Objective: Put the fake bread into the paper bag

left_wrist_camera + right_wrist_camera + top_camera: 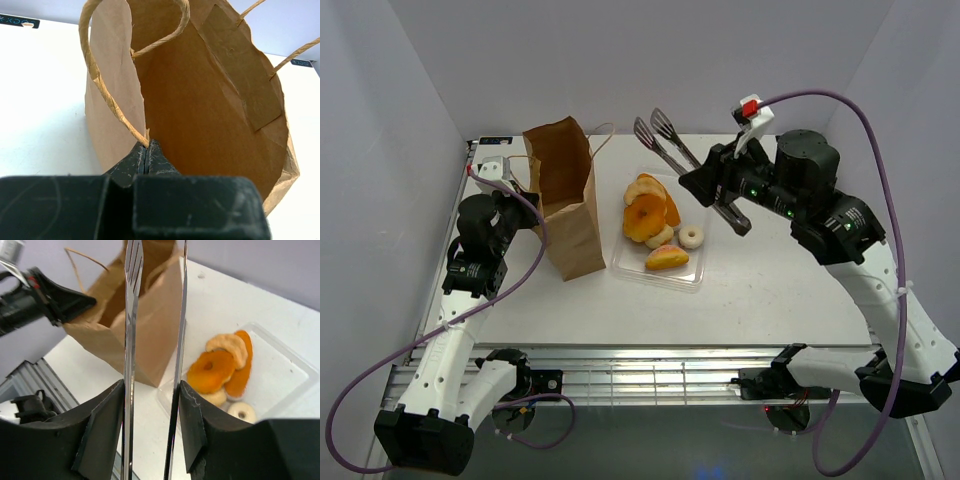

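The brown paper bag (565, 200) stands upright and open at the table's left. My left gripper (145, 150) is shut on the bag's near rim (140, 131), by the string handle. The fake bread (653, 217), orange doughnuts, buns and pale rolls, lies in a clear plastic tray (660, 270) right of the bag; it also shows in the right wrist view (223, 367). My right gripper (151, 405), part open, holds the metal tongs (670, 140), whose two arms (131, 315) stand apart with nothing between them, above the tray's back edge.
White walls enclose the table on the left, back and right. A slatted metal rail (650, 375) runs along the near edge between the arm bases. The left arm (35, 297) shows beside the bag in the right wrist view.
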{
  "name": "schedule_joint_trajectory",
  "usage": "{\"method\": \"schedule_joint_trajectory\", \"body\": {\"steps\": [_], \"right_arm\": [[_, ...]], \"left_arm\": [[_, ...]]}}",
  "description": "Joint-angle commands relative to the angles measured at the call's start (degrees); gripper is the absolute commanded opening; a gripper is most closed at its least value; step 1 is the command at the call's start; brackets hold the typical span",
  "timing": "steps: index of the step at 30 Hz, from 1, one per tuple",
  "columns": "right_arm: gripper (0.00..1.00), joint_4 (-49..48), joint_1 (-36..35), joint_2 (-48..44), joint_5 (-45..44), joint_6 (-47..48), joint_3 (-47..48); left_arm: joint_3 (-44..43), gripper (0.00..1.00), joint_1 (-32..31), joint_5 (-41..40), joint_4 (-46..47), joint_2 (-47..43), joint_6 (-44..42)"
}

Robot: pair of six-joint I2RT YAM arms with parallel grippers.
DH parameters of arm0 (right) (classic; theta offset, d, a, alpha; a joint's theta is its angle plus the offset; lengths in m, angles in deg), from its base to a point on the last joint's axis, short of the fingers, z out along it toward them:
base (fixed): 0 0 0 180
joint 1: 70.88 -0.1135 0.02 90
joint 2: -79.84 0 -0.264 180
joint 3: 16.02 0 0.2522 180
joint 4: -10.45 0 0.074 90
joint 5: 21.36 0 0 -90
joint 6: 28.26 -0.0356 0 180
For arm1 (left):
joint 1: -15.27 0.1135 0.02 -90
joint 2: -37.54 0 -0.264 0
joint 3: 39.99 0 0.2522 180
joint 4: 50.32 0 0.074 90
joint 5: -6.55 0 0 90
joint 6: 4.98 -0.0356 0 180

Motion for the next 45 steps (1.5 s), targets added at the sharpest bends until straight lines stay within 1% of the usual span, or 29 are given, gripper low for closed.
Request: {"method": "schedule_joint_trajectory", "body": {"steps": [1, 3, 4, 6, 7, 10, 18, 21, 31, 37, 45], "right_arm": [[0.51, -1.4, 2.6, -3.9, -2.7, 0.0, -7.4], [0.51, -1.7, 3.8, -6.5, -3.3, -0.5, -11.5], [0.51, -2.0, 5.1, -7.4, -3.3, -0.6, -15.7], [0.51, -3.0, 6.5, -9.8, -3.3, -0.8, -20.0], [0.51, -3.4, 8.2, -10.4, -3.2, -0.9, -24.0], [0.51, -4.2, 11.8, -12.4, -2.3, -1.6, -28.9], [0.51, -8.4, 16.3, -14.1, -0.2, -4.0, -45.3], [0.51, -10.7, 17.1, -13.9, 1.2, -4.7, -49.1], [0.54, -15.8, 17.3, -11.4, 2.9, -7.1, -54.5], [0.56, -17.1, 17.5, -8.7, 1.1, -7.3, -54.3], [0.56, -17.5, 18.3, -5.6, 0.4, -6.5, -51.6]], "left_arm": [[-0.2, 0.00, -0.4, -0.1, -0.2, -0.3, -0.7], [-0.3, 0.00, -0.4, 0.2, -0.2, 0.0, -0.7], [-0.2, 0.00, -0.4, 0.2, -0.2, 0.0, -0.7], [-0.3, 0.00, -0.5, 0.2, -0.2, 0.0, -0.6], [-0.1, 0.00, -0.5, 0.2, -0.2, 0.0, -0.6], [-0.2, 0.00, -0.8, 0.6, -0.2, 0.1, -0.6], [-0.3, 0.00, -1.3, 0.6, -0.3, 0.0, -0.6], [-0.3, 0.00, -1.5, 0.6, -0.3, 0.2, -0.7], [-0.4, 0.00, -2.0, 0.1, -0.5, 0.0, -0.8], [-0.4, 0.00, -2.3, 0.0, -0.6, 0.1, -0.9], [-0.5, 0.00, -2.7, -0.2, -0.7, 0.1, -0.9]]}}
